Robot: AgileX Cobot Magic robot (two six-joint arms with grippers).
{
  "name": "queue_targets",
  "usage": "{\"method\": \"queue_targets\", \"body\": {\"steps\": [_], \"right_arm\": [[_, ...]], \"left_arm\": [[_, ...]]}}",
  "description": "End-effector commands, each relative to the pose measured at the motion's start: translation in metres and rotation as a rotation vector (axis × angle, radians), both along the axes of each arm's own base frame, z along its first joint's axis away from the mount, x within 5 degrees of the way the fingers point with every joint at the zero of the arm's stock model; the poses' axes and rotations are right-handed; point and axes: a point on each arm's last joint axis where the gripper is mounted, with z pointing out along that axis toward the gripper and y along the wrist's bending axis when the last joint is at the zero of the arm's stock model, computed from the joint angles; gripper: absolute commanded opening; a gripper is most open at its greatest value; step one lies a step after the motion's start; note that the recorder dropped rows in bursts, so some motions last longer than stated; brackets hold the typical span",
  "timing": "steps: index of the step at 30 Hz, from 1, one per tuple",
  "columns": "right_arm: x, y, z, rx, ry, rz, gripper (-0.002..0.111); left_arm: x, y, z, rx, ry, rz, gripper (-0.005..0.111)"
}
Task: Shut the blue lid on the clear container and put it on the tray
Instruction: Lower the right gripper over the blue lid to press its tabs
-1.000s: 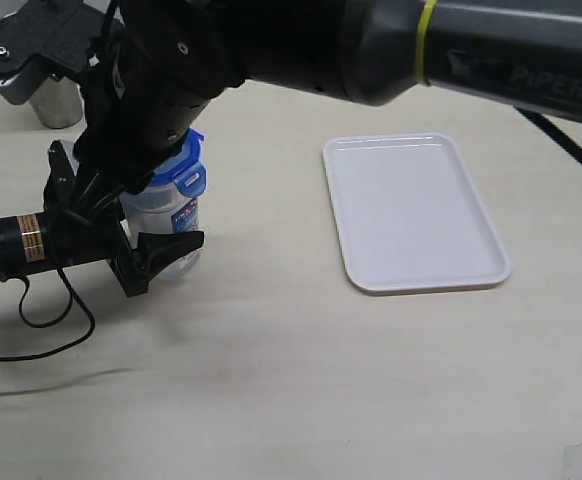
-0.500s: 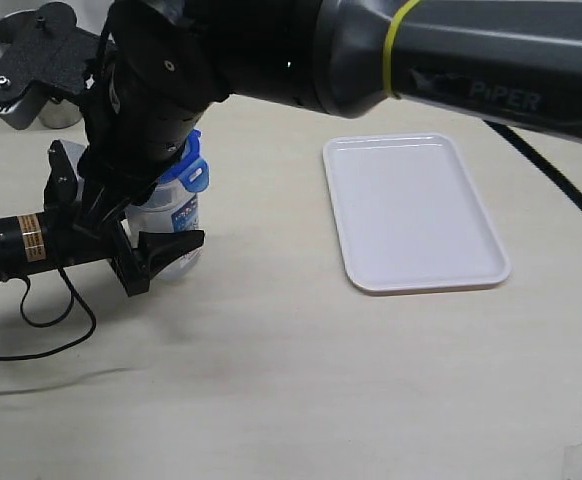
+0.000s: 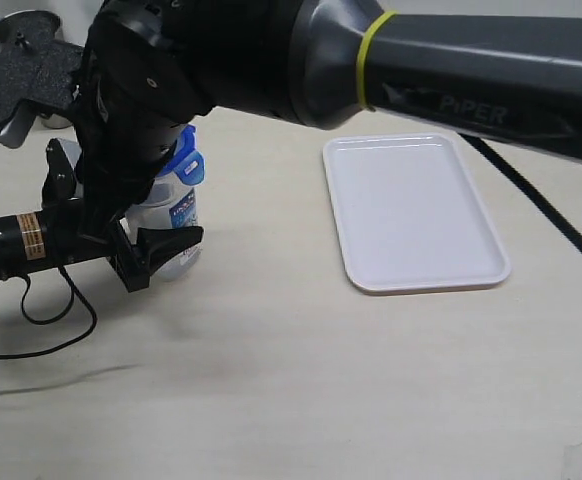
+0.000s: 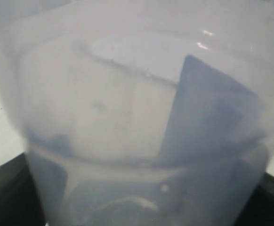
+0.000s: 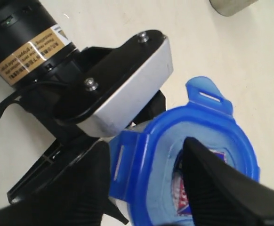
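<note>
1. Clear container (image 3: 179, 212): upright on the worktop (image 3: 291, 390) at the left, well apart from the tray (image 3: 411, 210). The blue lid (image 5: 231, 136) sits on its mouth with flaps splayed outward, judged not yet latched.
2. Left gripper (image 3: 169, 222): fingers clasp the container low on its wall, one on each side.
3. Right gripper (image 5: 144, 146): fingers spread, one on the lid's top face and the other outside the rim. Whether they pinch the rim cannot be told.
4. Hazard, tilt: pressure applied off-centre could cock the lid on the mouth, so that one flap catches while the opposite one rides up.
5. Hazard, slip: a downward push on a smooth tapered wall could drive the container through the left fingers or tip it over.
6. Hazard, collision: the right fingers work just above the left fingers, and a low descent outside the rim would strike them.
7. Edges: a metal cup (image 5: 231, 4) stands near the container, and a loose cable (image 3: 41, 320) trails beside the left arm.
8. Open room: bare worktop lies between container and tray. The tray carries nothing, and its low rim is the only step to clear.
</note>
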Motion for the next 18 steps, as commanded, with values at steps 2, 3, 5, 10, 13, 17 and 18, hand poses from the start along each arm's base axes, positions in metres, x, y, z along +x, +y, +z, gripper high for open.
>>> {"method": "queue_targets", "body": {"steps": [2, 3, 5, 10, 13, 17, 18], "right_arm": [[-0.002, -0.012, -0.052, -0.288, 0.114, 0.028, 0.043], [-0.004, -0.01, -0.054, -0.303, 0.102, 0.043, 0.043], [-0.006, -0.007, -0.059, -0.334, 0.079, 0.063, 0.04], [-0.01, -0.003, -0.074, -0.413, 0.063, 0.085, 0.037], [-0.011, -0.004, -0.075, -0.425, 0.068, 0.083, 0.037], [-0.011, -0.005, -0.075, -0.44, 0.074, 0.078, 0.032], [-0.011, -0.006, -0.076, -0.446, 0.078, 0.076, 0.032]], "left_arm": [[0.0, -0.001, 0.001, 0.004, -0.017, -0.018, 0.0], [0.001, -0.001, 0.001, 0.004, -0.021, -0.021, 0.0], [0.0, -0.001, 0.001, 0.005, -0.021, -0.025, 0.0], [0.0, -0.001, 0.001, 0.005, -0.021, -0.027, 0.0], [0.0, -0.001, 0.001, 0.005, -0.021, -0.027, 0.0], [0.0, -0.001, 0.001, 0.005, -0.021, -0.027, 0.0], [0.0, -0.001, 0.001, 0.005, -0.021, -0.027, 0.0]]}}
